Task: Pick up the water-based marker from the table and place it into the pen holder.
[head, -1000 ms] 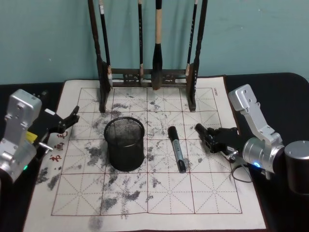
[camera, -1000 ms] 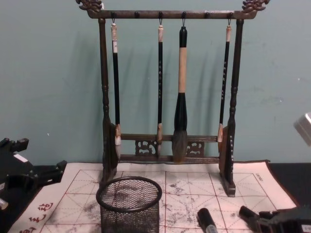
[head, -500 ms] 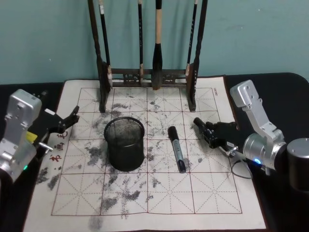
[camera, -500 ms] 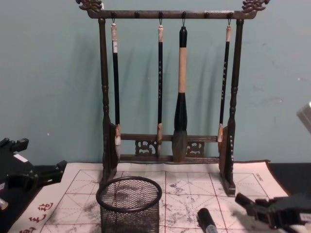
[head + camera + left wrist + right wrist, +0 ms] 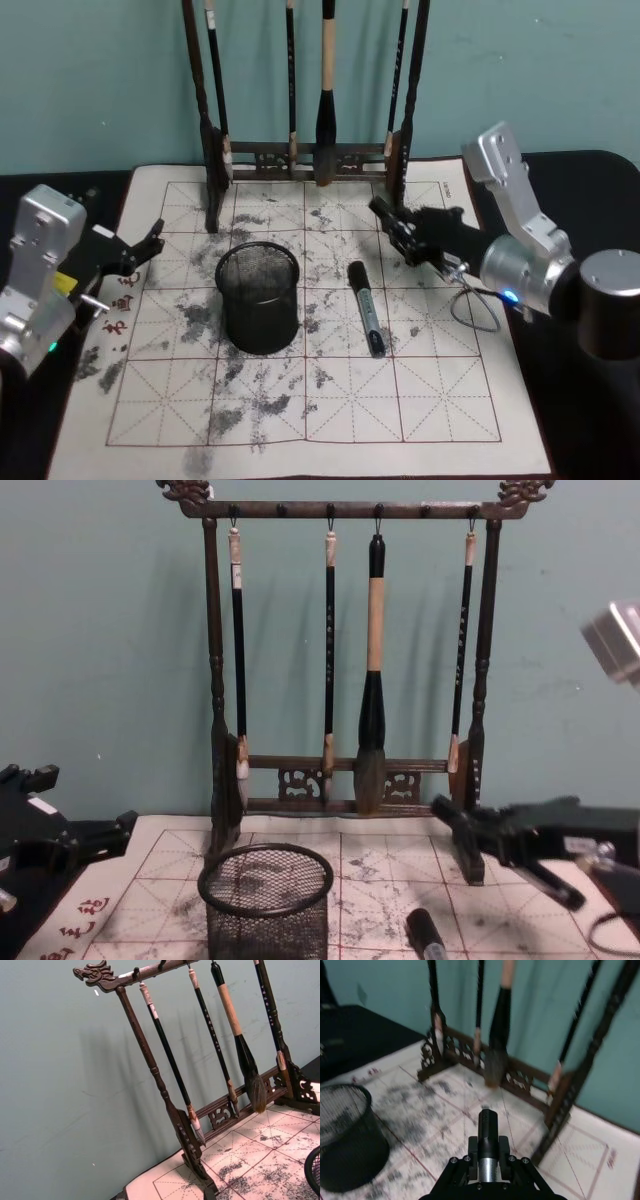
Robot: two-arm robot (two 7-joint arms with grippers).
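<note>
- Two grippers hover over the mat (image 5: pixel 440 400); the marker (image 5: pixel 366 308) lies flat on it, just right of the pen holder (image 5: pixel 258 298), touching neither.
- Left gripper (image 5: pixel 152 240): at the mat's left edge, fingers spread, empty.
- Right gripper (image 5: pixel 387 214): above the mat between marker and brush rack (image 5: pixel 305 155); its grip cannot be told.

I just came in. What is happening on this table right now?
The robot is to put the black water-based marker into the black wire-mesh pen holder, but the marker lies untouched on the ink-stained white practice mat, right of the upright holder. The right gripper hangs above the mat beyond the marker, near the dark wooden brush rack. The left gripper is parked at the mat's left edge.
</note>
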